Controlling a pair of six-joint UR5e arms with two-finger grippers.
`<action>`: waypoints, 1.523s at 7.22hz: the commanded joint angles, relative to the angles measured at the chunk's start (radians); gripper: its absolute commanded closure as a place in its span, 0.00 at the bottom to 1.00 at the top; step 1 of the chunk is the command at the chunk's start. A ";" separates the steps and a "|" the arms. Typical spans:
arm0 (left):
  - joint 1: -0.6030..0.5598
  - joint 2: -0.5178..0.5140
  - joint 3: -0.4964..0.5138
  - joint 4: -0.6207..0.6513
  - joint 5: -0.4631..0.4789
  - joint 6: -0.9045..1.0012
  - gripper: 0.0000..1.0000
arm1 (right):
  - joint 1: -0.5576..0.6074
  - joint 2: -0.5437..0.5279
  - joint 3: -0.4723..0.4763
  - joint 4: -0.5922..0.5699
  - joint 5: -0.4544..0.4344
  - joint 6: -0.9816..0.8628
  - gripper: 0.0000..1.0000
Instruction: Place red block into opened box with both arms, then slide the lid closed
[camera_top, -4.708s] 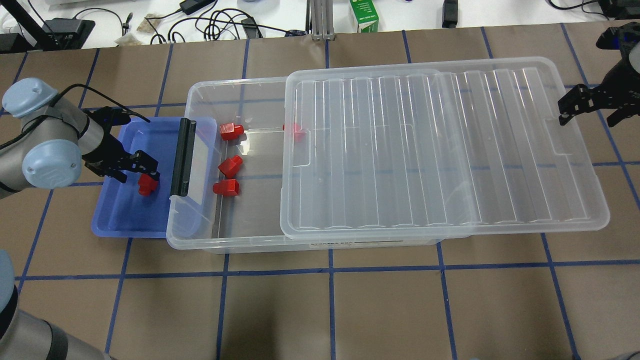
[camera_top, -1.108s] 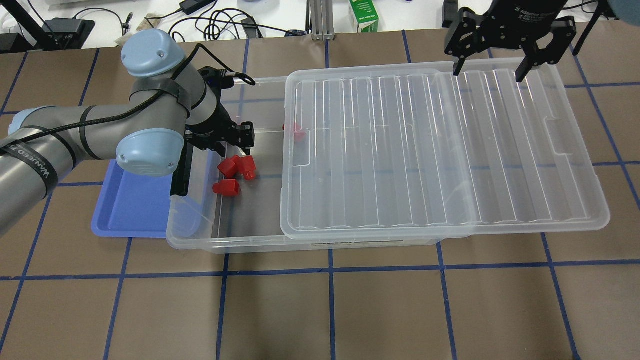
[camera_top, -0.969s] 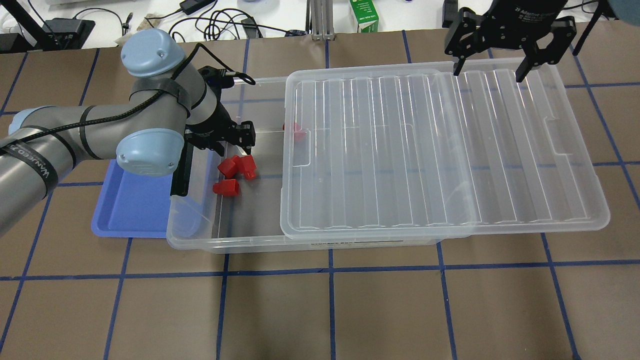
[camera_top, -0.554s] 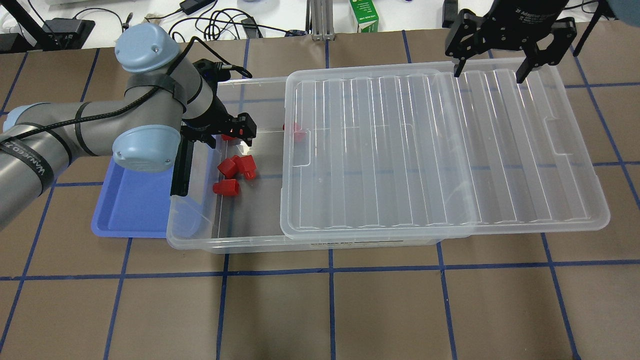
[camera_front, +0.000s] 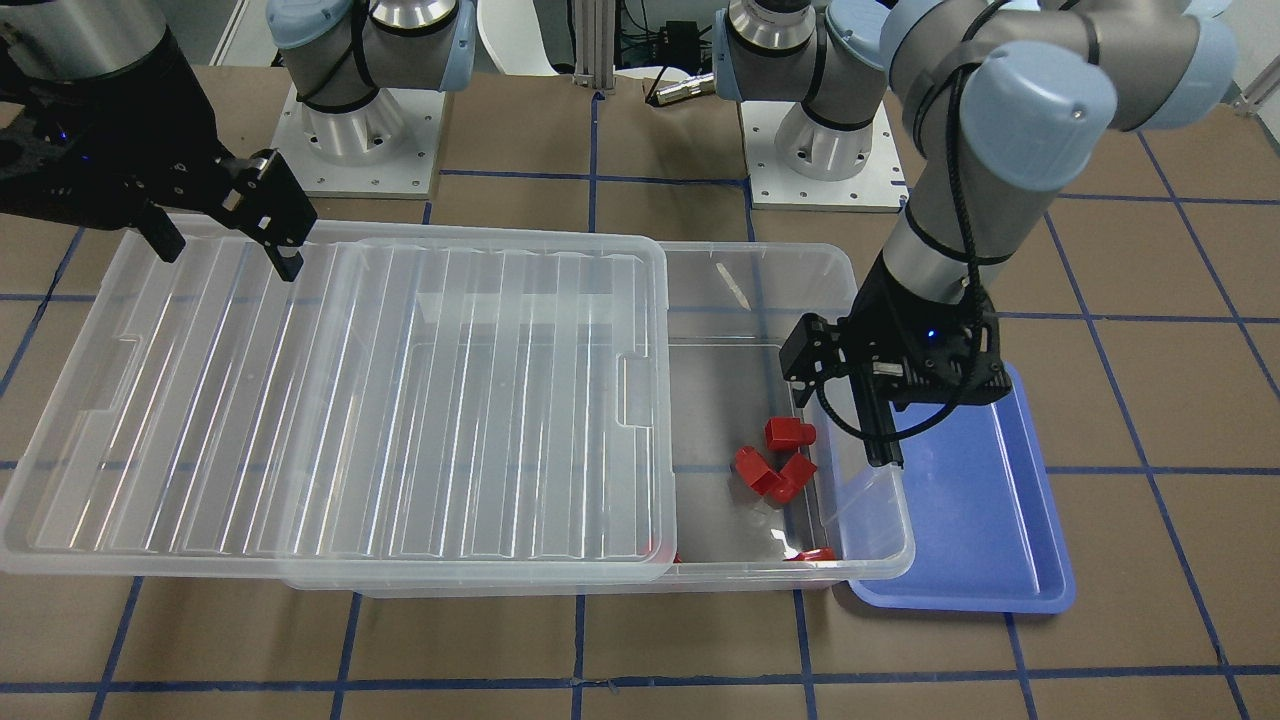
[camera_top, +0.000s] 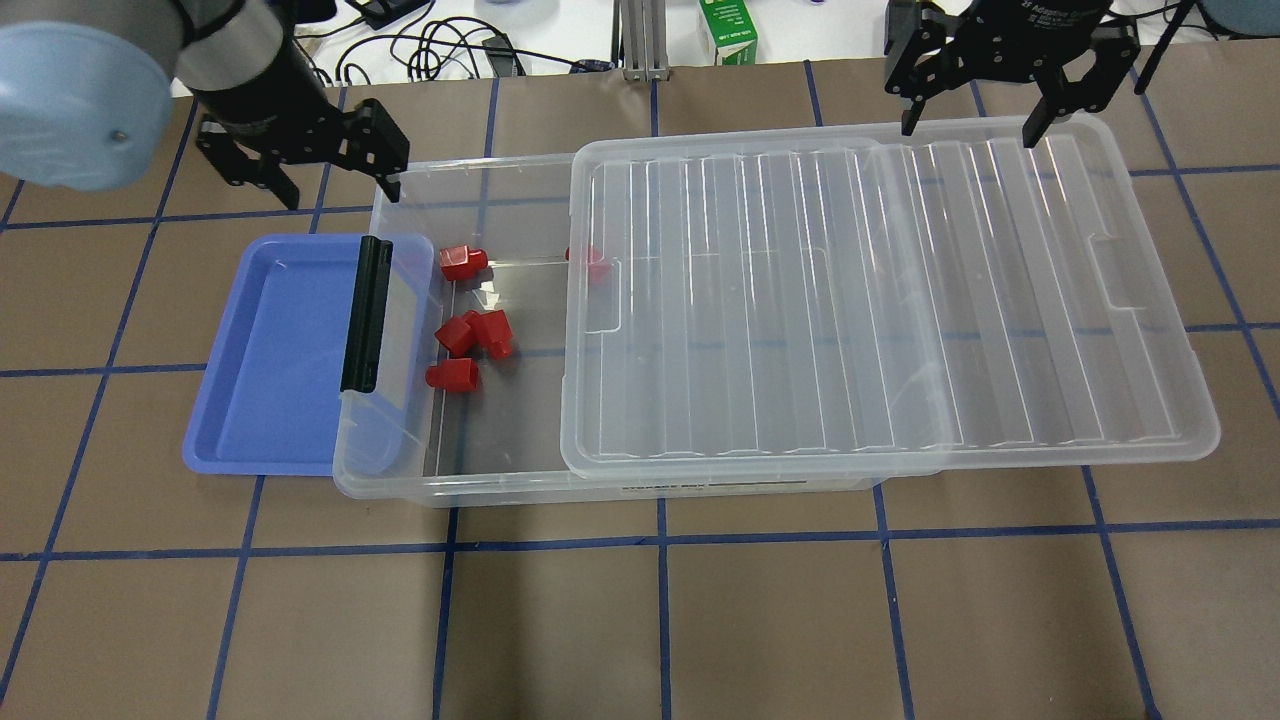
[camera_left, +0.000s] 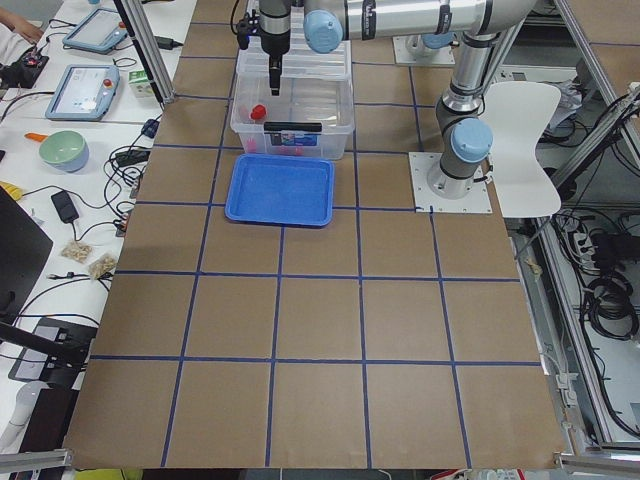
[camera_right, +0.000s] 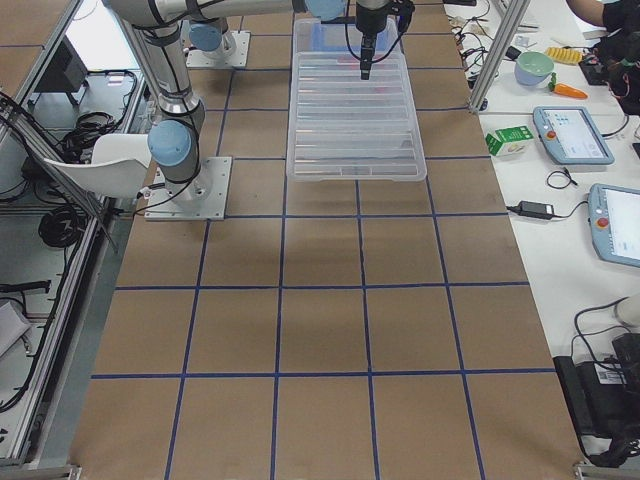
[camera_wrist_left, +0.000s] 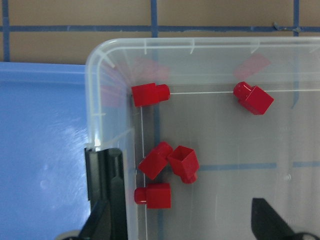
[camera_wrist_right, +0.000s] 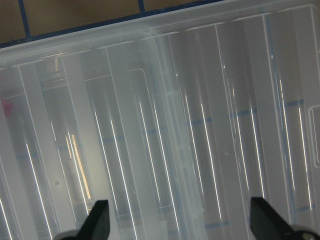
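The red block (camera_top: 492, 332) lies in the open end of the clear box (camera_top: 450, 490), leaning on another red block (camera_top: 455, 333); the left wrist view shows it (camera_wrist_left: 184, 162) too. Three more red blocks lie in the box, one under the lid. My left gripper (camera_top: 300, 170) hangs open and empty, high over the box's far left corner. The ribbed lid (camera_top: 880, 300) covers most of the box and overhangs its right end. My right gripper (camera_top: 965, 100) is open above the lid's far edge, with lid ribs (camera_wrist_right: 165, 140) under its fingers.
A blue tray (camera_top: 270, 360) with nothing in it sits against the box's left end, partly under the black latch (camera_top: 365, 315). Cables and a green carton (camera_top: 728, 35) lie beyond the table's far edge.
The red block went from the blue tray into the box and was let go. My left gripper has since risen and moved off to the far left. The right gripper came over the lid's far edge.
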 joint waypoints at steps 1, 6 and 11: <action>0.017 0.014 0.093 -0.118 0.022 -0.020 0.00 | -0.003 0.018 0.007 0.011 -0.010 0.012 0.00; 0.011 0.035 0.035 -0.048 -0.037 -0.011 0.00 | -0.001 0.014 -0.007 -0.004 -0.017 -0.008 0.00; 0.009 0.037 0.037 -0.048 -0.032 -0.013 0.00 | -0.242 0.017 -0.001 -0.044 -0.021 -0.312 0.00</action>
